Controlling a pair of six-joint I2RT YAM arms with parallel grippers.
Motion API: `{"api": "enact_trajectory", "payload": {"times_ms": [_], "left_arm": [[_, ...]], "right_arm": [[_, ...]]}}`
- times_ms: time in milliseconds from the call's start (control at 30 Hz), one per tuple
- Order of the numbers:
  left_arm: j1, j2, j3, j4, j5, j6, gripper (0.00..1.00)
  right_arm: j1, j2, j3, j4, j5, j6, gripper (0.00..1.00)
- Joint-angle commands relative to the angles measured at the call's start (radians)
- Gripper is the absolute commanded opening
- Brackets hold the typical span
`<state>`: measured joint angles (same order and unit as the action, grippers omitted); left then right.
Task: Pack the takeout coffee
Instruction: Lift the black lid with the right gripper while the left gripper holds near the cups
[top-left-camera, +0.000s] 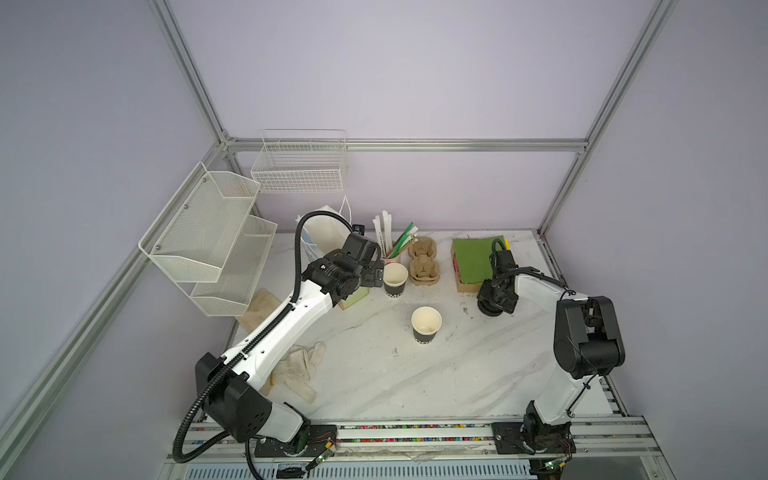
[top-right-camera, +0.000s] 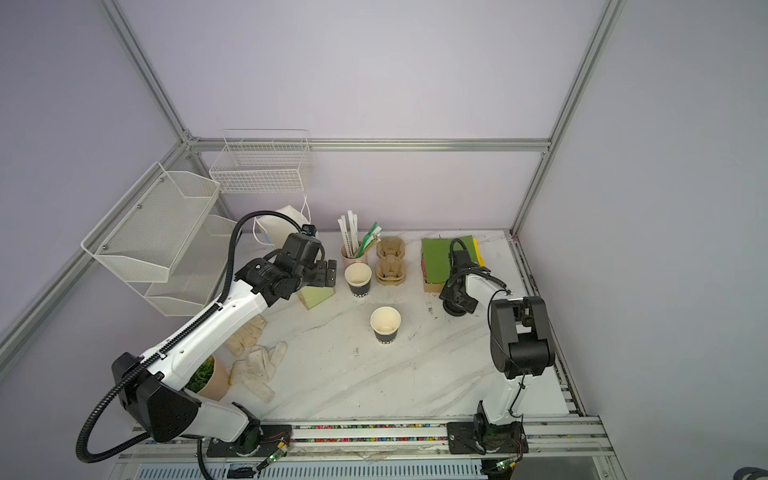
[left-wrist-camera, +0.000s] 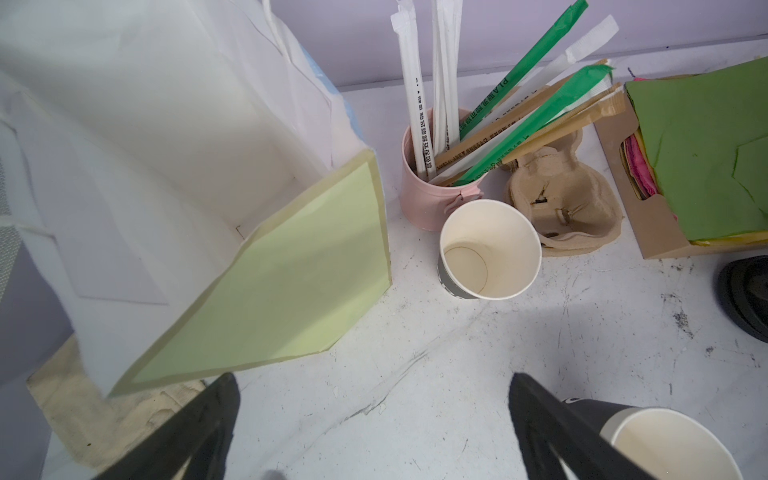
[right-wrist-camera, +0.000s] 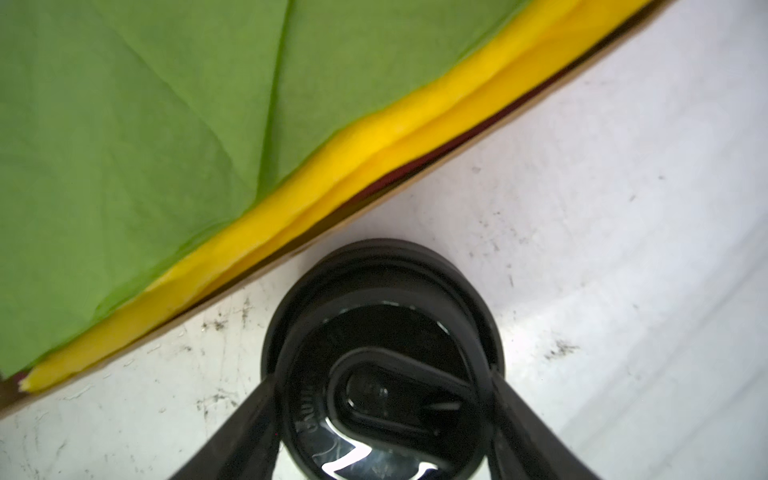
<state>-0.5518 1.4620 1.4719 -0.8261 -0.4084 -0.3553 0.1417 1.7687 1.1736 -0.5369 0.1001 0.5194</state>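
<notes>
Black lid (right-wrist-camera: 382, 266), green and yellow napkins (right-wrist-camera: 145, 124), grey-veined white table (top-left-camera: 374, 374), pink cup (left-wrist-camera: 419, 195).

Marbled table (top-left-camera: 374, 382) bears lid (right-wrist-camera: 376, 270), open cup (top-left-camera: 426, 322), gloves (top-left-camera: 297, 370).

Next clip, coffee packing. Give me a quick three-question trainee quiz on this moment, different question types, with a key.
1. True or false: the black cup beside the pink straw holder has a lid on.
2. The right claw straddles: A) a straw, B) a black lid, C) a green napkin.
3. Fill in: the left claw has its jaws ___.
Key: 1 false; 2 B; 3 open.
</notes>
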Motion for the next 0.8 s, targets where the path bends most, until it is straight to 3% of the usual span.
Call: {"api": "enact_trajectory", "payload": {"times_ms": [0,367,500,667,733,767], "left_arm": [[0.005,-0.037,-0.042,0.035,-0.022,0.008,1.0],[0.004,-0.036,-0.054,0.044,-0.004,0.003,1.0],[0.005,-0.033,-0.057,0.047,0.016,-0.001,1.0],[0.006,-0.031,-0.061,0.048,0.032,-0.007,1.0],[0.003,-0.029,-0.064,0.054,0.059,-0.013,1.0],[0.003,-0.026,-0.065,0.054,0.071,-0.013,1.0]], "right_arm": [[0.011,-0.076,-0.006,-0.051,0.086,0.017,0.73],[0.048,-0.145,-0.041,-0.031,0.05,0.019,0.73],[0.048,-0.144,-0.046,-0.021,0.093,0.018,0.73],[0.048,-0.19,-0.081,0.041,0.065,0.018,0.73],[0.048,-0.186,-0.086,0.06,-0.007,0.014,0.73],[0.05,-0.185,-0.082,0.051,0.037,0.011,0.73]]}}
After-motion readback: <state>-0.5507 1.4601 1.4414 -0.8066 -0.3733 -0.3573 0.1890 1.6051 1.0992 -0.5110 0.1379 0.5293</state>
